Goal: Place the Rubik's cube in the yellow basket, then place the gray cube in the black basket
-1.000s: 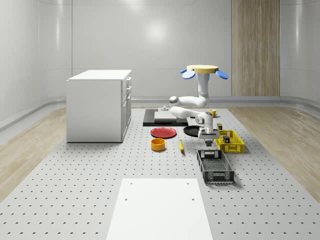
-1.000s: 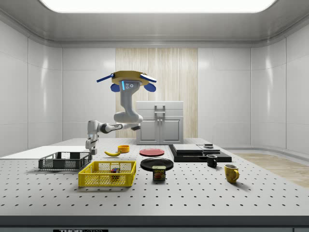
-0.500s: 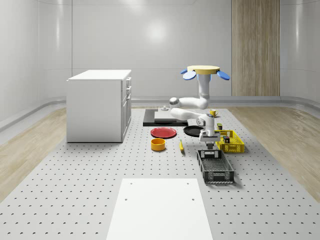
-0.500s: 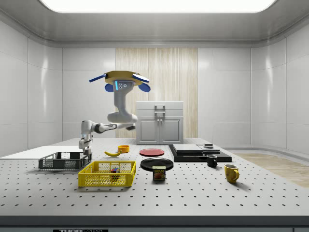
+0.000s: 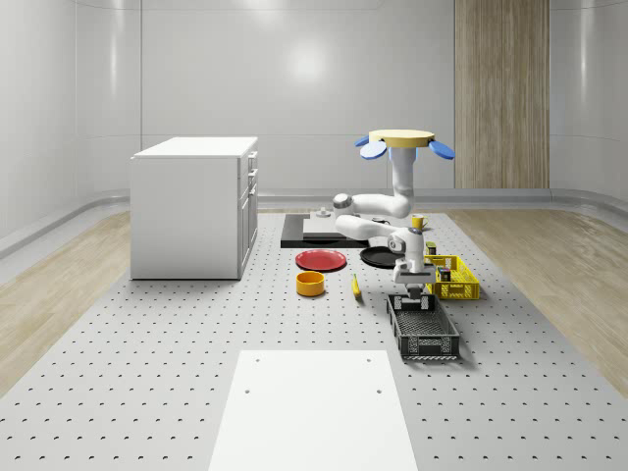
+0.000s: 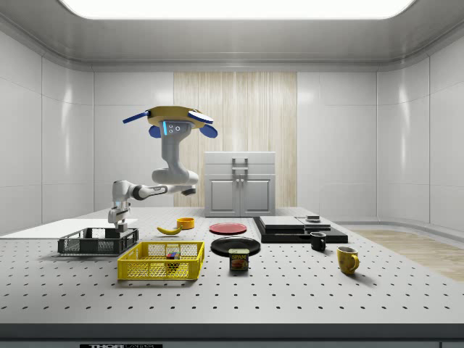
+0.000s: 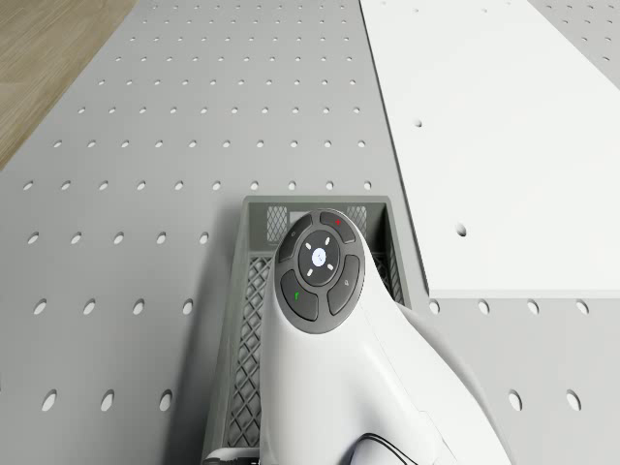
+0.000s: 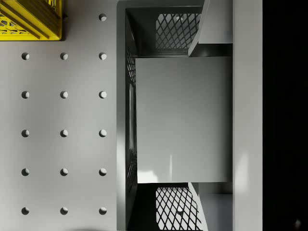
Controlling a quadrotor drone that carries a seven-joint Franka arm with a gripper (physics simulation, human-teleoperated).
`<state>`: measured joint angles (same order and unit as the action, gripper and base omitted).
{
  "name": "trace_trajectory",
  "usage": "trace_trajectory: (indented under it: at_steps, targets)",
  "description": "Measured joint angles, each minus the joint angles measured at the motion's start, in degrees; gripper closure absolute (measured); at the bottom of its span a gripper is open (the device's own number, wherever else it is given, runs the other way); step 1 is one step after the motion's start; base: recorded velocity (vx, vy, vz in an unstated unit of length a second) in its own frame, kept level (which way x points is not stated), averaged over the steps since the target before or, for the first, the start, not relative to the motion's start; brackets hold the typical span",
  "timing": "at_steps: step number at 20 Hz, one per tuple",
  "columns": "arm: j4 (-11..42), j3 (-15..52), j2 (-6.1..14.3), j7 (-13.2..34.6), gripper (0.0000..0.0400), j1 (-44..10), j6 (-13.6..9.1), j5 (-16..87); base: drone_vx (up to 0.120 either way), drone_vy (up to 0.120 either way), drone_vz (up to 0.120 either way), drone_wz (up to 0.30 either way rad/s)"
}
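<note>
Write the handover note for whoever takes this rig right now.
Hand: shut on the gray cube, low over the end of the black basket nearest the yellow basket.
Drone: hovers above the table, beside the baskets.
Done: the Rubik's cube lies in the yellow basket.
Left: release the gray cube into the black basket, then lift the hand away.

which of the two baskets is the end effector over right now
The black basket. The end effector holds the gray cube above its end nearest the yellow basket, which sits beside it with the Rubik's cube inside.
</note>
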<state>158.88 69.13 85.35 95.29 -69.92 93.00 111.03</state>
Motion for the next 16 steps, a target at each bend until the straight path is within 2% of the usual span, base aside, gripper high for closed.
trace_trajectory:
  at_steps: [8,10,15,16]
  targets:
    - [0.0,0.0,0.1,0.0,0.0149,-0.1,0.1,-0.1,0.110,0.000,0.000,0.000]
    - [0.0,0.0,0.2,0.0,0.0149,-0.1,0.2,-0.1,0.020,0.000,-0.020,0.000]
    - [0.0,0.0,0.2,0.1,0.0149,-0.1,0.2,-0.1,0.000,0.000,-0.120,0.000]
    - [-0.1,-0.1,0.2,0.1,0.0149,-0.1,0.3,0.0,0.000,0.000,0.000,0.000]
